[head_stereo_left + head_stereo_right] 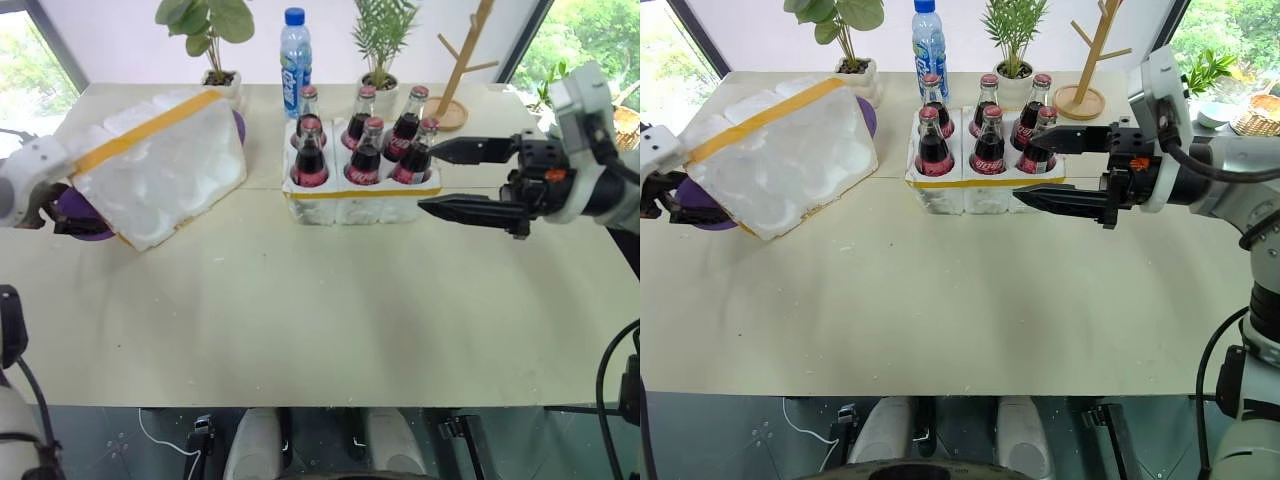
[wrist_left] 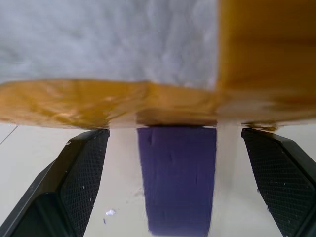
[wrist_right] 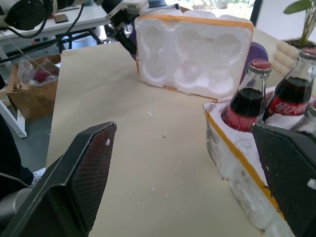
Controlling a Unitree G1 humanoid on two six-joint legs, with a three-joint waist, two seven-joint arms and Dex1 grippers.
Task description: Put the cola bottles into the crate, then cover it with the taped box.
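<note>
The pale worktop (image 1: 300, 320) carries everything. Left of the crate (image 1: 360, 200) lies the taped box (image 1: 160, 165), tilted on a purple object (image 1: 700, 205), hollow side facing the crate. The crate sits at the worktop's middle back, all six cola bottles (image 1: 365, 150) standing in its wells. My right claw (image 1: 440, 180) hovers just right of the crate, spread wide and empty. My left claw (image 2: 173, 187) is at the box's far-left edge, also spread, holding nothing.

Cola bottles (image 1: 365, 150) in crate (image 1: 360, 203); taped box (image 1: 160, 165) left of crate, tilted.
</note>
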